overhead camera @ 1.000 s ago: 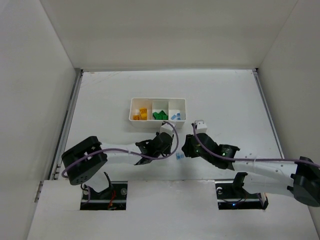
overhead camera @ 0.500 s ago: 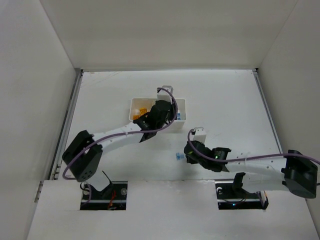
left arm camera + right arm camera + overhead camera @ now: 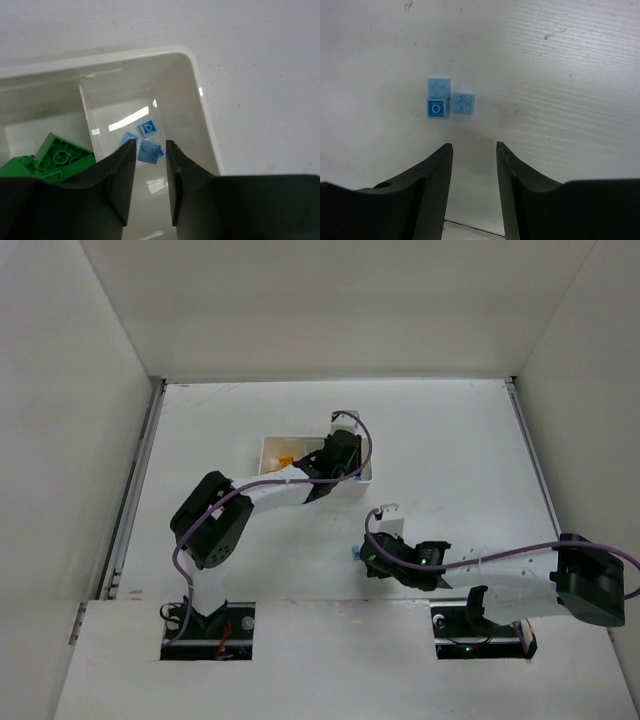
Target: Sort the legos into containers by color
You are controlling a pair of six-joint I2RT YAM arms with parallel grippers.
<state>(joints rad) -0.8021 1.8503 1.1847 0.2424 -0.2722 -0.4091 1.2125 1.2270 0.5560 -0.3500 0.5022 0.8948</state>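
bright, even light from above; white glare spots inside the tray [image 3: 202,120]; soft shadows on the tabletop [image 3: 570,75]; pictures only fairly sharp.

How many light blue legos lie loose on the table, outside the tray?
3 light blue legos, clustered on the table ahead of the right gripper: one farthest, a darker one touching its near side, one at their right. The arms may hide others.
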